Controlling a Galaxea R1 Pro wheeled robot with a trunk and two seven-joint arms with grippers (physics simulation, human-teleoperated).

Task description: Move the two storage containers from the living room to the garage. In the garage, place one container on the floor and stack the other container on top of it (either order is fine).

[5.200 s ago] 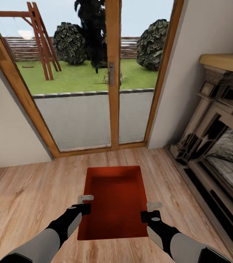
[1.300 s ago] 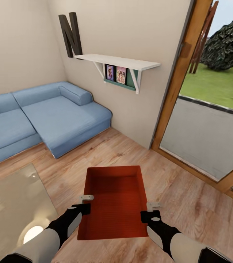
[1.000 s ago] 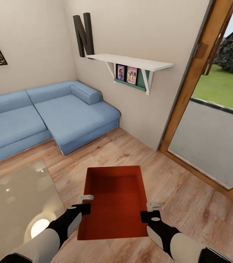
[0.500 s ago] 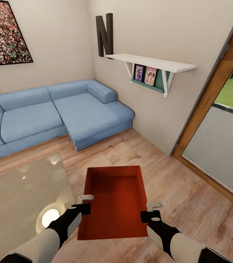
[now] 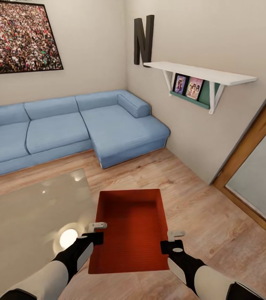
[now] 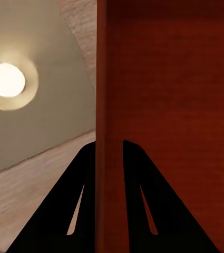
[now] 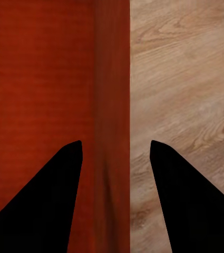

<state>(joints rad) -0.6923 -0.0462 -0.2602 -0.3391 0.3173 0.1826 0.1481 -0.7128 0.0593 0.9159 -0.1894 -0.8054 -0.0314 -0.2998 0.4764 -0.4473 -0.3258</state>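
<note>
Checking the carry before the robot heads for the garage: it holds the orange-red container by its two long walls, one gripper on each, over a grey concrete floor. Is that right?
Not quite. The floor is light wood plank, not grey concrete, as the head view shows. The rest stands: the left gripper and the right gripper each straddle a long wall of the orange-red container.

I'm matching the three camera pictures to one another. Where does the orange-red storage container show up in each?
Head view: storage container low in the middle, carried between both grippers.
Left wrist view: its wall runs between the fingers, its inside beside it.
Right wrist view: its wall between the fingers, its inside beside it.
Shared landmark: the wood plank floor.
</note>
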